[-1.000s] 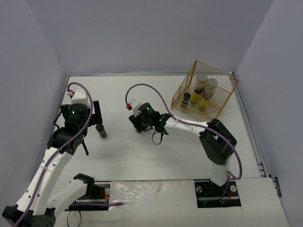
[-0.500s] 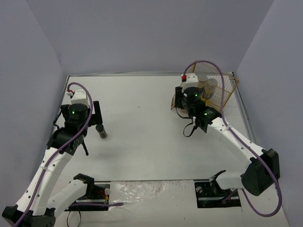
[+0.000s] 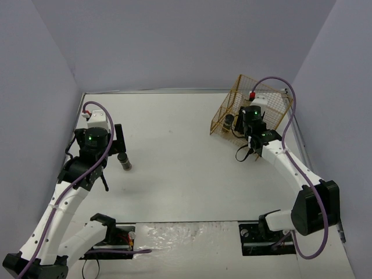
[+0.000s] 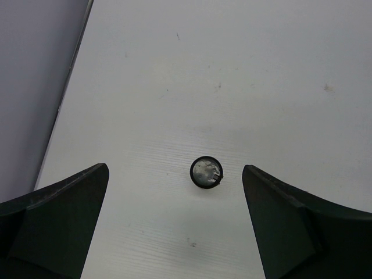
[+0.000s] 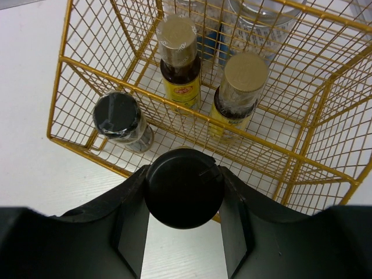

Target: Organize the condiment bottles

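My left gripper (image 4: 175,171) gapes wide and empty. The loose black-capped jar (image 4: 206,173) stands upright directly below, slightly toward 3 o'clock. My right gripper (image 5: 182,174) clamps the carried black-capped jar (image 5: 183,195), axis vertical, with the gold rack (image 5: 87,64) at 12 o'clock, just ahead.

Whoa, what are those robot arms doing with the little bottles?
They are tidying small jars into the gold wire rack. The right gripper is shut on a black-capped jar, holding it close in front of the rack. A dark jar, two yellow-labelled bottles and pale jars already stand inside. The left gripper hangs open above a lone jar standing on the white table.
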